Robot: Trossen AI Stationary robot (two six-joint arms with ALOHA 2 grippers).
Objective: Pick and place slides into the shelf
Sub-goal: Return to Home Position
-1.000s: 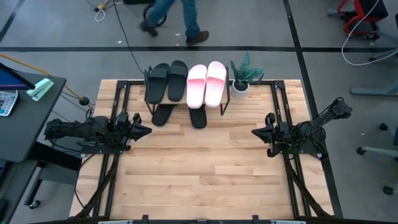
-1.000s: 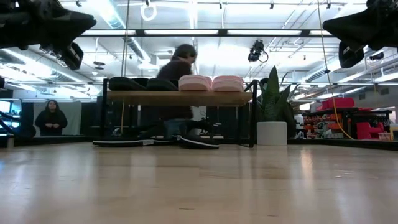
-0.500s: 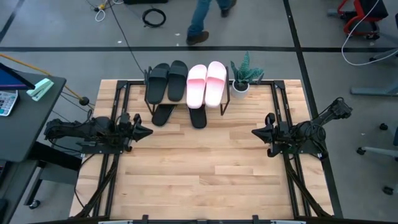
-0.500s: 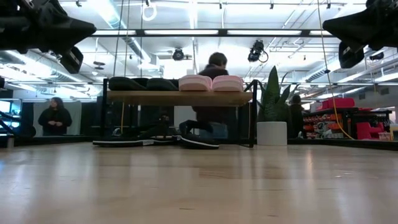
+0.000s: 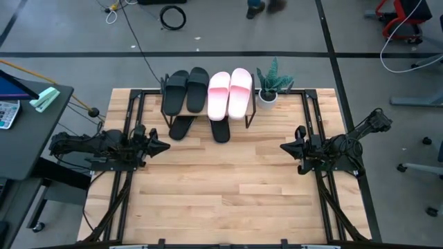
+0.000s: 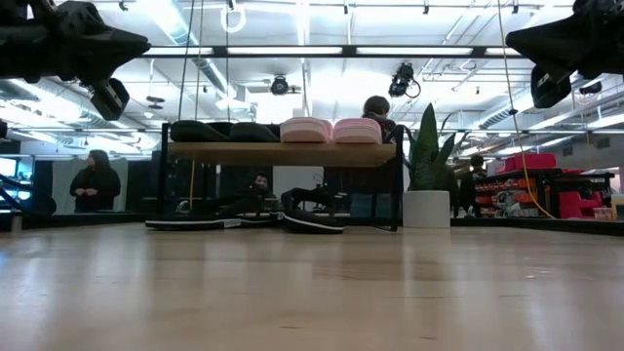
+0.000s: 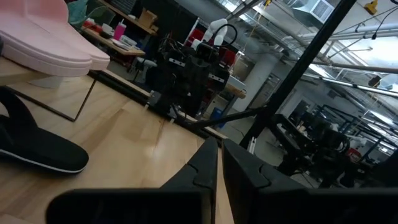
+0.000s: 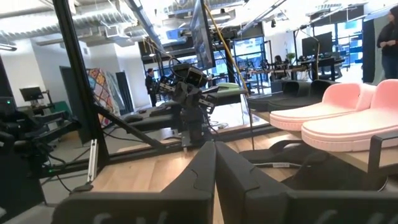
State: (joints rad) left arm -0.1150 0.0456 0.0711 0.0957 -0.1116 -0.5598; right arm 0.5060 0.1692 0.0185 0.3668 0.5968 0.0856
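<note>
— At the table's left side, how does the left gripper [image 5: 165, 146] stand?
— Its fingers are pressed together with barely a slit between them. It holds nothing, hangs above the tabletop [image 5: 221, 187] and points toward the middle.
— And the right gripper [image 5: 284, 146]?
— It mirrors the left from the right side: fingers closed tight, empty, touching nothing, facing the left one across the boards.
— Where are the slides?
— All at the far edge. The black pair [image 5: 187, 90] and the pink pair [image 5: 230, 92] lie side by side on the shelf [image 6: 224, 153], black to the left. Two thin black slides [image 5: 181, 128] lie on the table beneath it, one under each pair, their ends poking out toward the arms. A potted plant [image 5: 271, 84] stands just right of the shelf.
</note>
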